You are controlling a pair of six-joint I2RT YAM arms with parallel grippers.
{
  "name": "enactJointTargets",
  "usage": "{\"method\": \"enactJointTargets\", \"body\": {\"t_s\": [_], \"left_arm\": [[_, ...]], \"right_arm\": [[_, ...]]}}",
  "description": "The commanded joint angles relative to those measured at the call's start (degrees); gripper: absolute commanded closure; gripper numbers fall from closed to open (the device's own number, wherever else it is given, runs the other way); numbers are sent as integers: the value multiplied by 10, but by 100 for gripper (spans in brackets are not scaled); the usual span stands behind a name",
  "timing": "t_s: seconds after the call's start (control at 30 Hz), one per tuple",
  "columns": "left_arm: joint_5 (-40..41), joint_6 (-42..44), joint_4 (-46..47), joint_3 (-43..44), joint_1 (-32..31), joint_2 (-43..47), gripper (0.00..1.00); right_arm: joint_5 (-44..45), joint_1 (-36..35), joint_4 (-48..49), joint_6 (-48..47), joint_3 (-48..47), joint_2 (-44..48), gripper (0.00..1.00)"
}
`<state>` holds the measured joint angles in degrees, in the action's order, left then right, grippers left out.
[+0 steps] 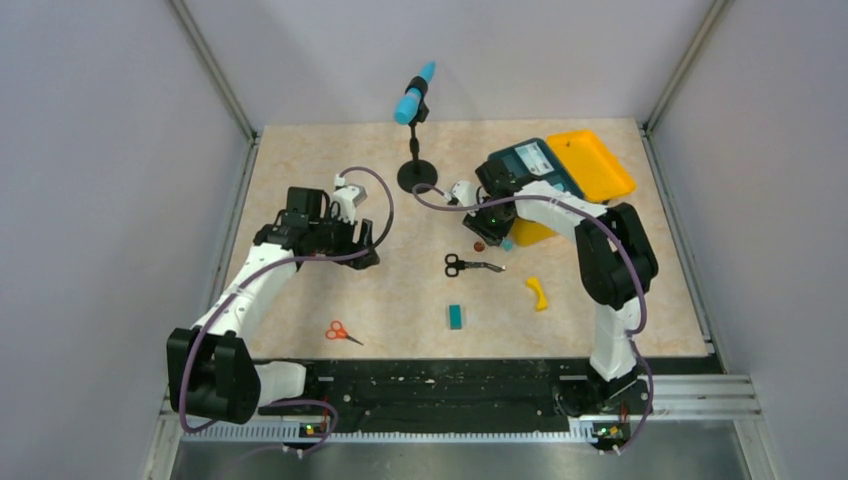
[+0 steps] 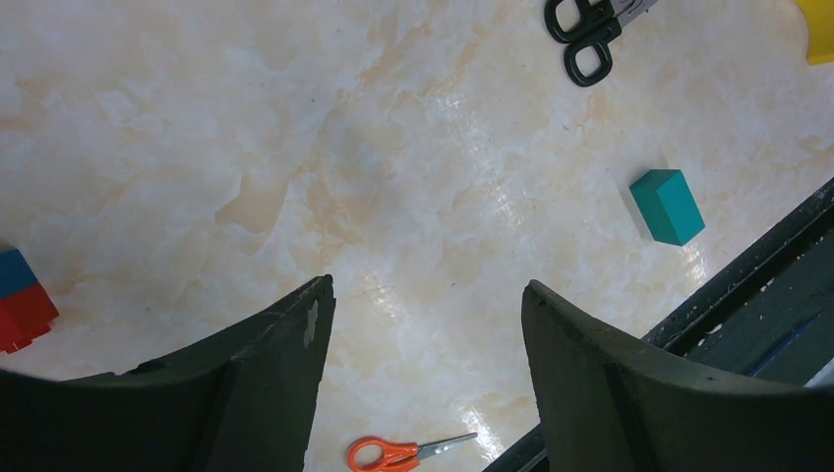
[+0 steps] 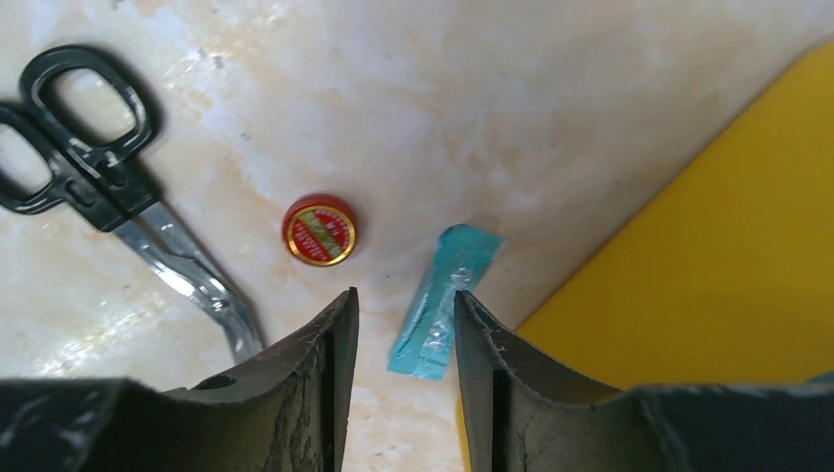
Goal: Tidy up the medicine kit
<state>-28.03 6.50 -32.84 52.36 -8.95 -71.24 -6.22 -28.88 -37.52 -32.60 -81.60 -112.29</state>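
My left arm [image 1: 234, 308] and right arm [image 1: 608, 340] show white links between bulky black joints, each with a purple cable [image 1: 388, 205] looped alongside. Claw fingers [image 3: 295, 403] are matte black, scuffed at edges.

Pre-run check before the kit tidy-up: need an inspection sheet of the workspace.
Surface: marbled beige table, glossy.
Job's things: medicine kit far right, open, teal insert showing.
Clutter: black scissors, orange scissors, teal block, yellow curved piece, red tin, teal packet, red-and-blue block, stand with blue piece.
Grippers: left gripper wide open, empty; right gripper narrowly open over the teal packet.
Cables: purple cable loops off each arm.
Surroundings: grey walls, frame posts, slotted rail at near edge.
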Motion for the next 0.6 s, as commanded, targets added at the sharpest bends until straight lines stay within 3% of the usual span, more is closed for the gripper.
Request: {"method": "enactJointTargets", "body": {"t_s": [0.0, 0.27, 0.43, 0.57], "left_arm": [[-8, -7, 29, -4, 6, 18, 26], [-11, -7, 36, -5, 8, 18, 26], [-11, -6, 39, -4, 11, 18, 26], [-11, -4, 38, -5, 12, 20, 26]], "right_arm": [[31, 12, 25, -16, -31, -14, 60], [0, 32, -11, -8, -52, -52, 63], [-27, 35, -51, 6, -65, -67, 79], [-40, 35, -60, 8, -66, -23, 86]]}}
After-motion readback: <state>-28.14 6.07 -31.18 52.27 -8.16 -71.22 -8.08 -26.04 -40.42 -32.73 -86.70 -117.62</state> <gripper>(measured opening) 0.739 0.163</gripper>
